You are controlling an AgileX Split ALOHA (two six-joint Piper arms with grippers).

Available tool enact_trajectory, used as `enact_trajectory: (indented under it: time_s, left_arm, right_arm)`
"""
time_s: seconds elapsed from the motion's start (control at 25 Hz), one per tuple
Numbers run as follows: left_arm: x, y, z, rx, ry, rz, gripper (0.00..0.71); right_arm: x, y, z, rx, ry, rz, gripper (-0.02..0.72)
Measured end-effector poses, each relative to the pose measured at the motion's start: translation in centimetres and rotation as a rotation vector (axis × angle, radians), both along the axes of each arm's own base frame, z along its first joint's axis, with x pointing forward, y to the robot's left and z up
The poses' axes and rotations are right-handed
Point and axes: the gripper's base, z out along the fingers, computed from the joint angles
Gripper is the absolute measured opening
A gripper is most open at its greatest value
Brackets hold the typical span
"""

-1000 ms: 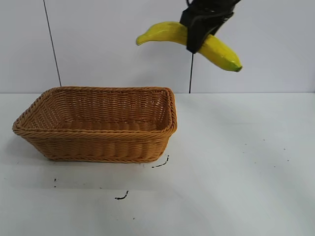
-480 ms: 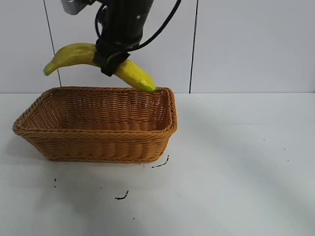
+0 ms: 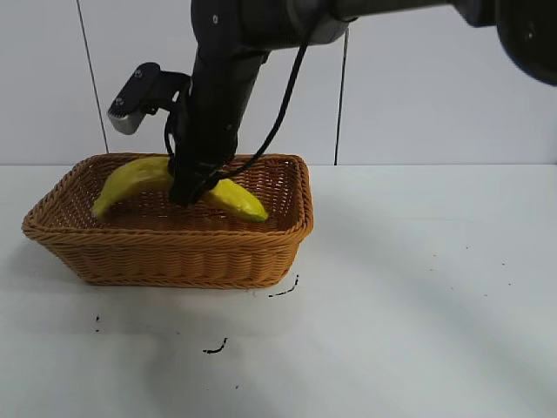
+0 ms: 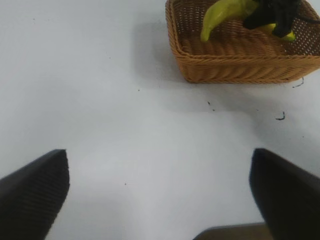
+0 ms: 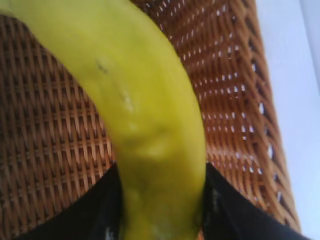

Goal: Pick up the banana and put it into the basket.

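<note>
The yellow banana (image 3: 139,180) is held low inside the tan wicker basket (image 3: 174,257), near its floor; I cannot tell if it touches. My right gripper (image 3: 190,193) reaches down into the basket and is shut on the banana's middle. In the right wrist view the banana (image 5: 145,110) fills the frame between the two black fingers (image 5: 85,212), over the basket's woven floor (image 5: 45,135). My left gripper (image 4: 160,200) is open and empty above bare table, well away from the basket (image 4: 240,65), where the banana (image 4: 222,12) also shows.
The white table (image 3: 418,287) extends right of and in front of the basket, with small black marks (image 3: 216,348) in front of it. A white wall stands behind.
My right gripper has carried the banana from high at the right, leftward over the basket, and then down into it.
</note>
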Motion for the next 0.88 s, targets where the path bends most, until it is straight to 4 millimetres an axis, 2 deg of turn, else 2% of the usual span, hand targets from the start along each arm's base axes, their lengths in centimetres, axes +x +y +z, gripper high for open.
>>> enact_trajectory:
  time_s: [0.04, 0.16, 0.28, 0.4, 0.6, 0.72, 0.88]
  left_arm:
    - [0.0, 0.0, 0.0, 0.000, 0.000, 0.000, 0.695]
    - [0.0, 0.0, 0.0, 0.000, 0.000, 0.000, 0.695]
    - [0.0, 0.0, 0.0, 0.000, 0.000, 0.000, 0.695]
    - [0.0, 0.0, 0.0, 0.000, 0.000, 0.000, 0.695]
    - [0.0, 0.0, 0.0, 0.000, 0.000, 0.000, 0.695]
    - [0.0, 0.0, 0.0, 0.000, 0.000, 0.000, 0.695]
    - [0.0, 0.0, 0.0, 0.000, 0.000, 0.000, 0.695]
  right_arm:
    - [0.0, 0.0, 0.0, 0.003, 0.001, -0.001, 0.356]
    - [-0.1, 0.1, 0.0, 0.012, 0.012, -0.004, 0.535]
    - [-0.2, -0.1, 0.3, 0.018, 0.029, -0.038, 0.617]
    - [-0.4, -0.5, 1.7, 0.036, 0.057, -0.122, 0.633]
    - [-1.1, -1.7, 7.3, 0.101, 0.104, -0.347, 0.636]
    - [-1.1, -3.3, 10.0, 0.154, 0.175, -0.528, 0.636]
    - [0.8, -7.0, 11.2, 0.188, 0.217, -0.694, 0.636]
